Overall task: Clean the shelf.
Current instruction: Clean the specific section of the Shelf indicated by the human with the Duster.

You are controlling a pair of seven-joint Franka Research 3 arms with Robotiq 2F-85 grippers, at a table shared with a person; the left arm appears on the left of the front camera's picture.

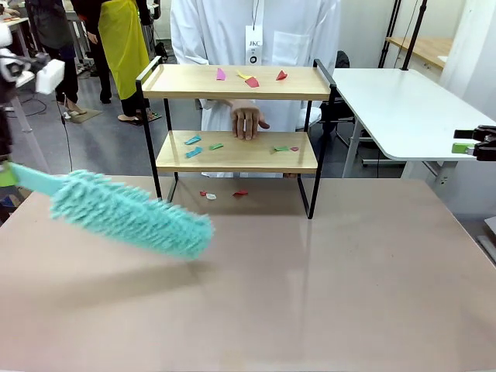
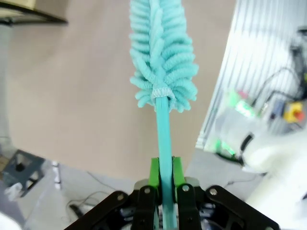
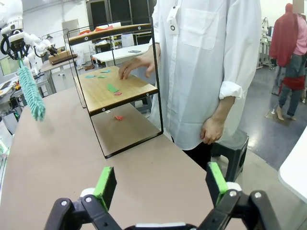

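The shelf (image 1: 236, 83) stands at the far middle of the table, with two wooden boards in a black frame. Small coloured paper scraps (image 1: 252, 81) lie on its top board, more on the lower board (image 1: 194, 152), and a few on the table beneath it (image 1: 240, 192). A person's hand (image 1: 246, 120) rests on the lower board. My left gripper (image 2: 164, 179) is shut on the handle of a teal fluffy duster (image 1: 132, 213), which hovers over the table's left side, short of the shelf. My right gripper (image 3: 160, 184) is open and holds nothing, off to the right (image 1: 465, 142).
A person in a white coat (image 3: 201, 62) stands behind the shelf. A white side table (image 1: 403, 108) sits at the back right, with a dark stool (image 3: 230, 143) beside the person. The brown table (image 1: 310, 294) spreads wide in front of the shelf.
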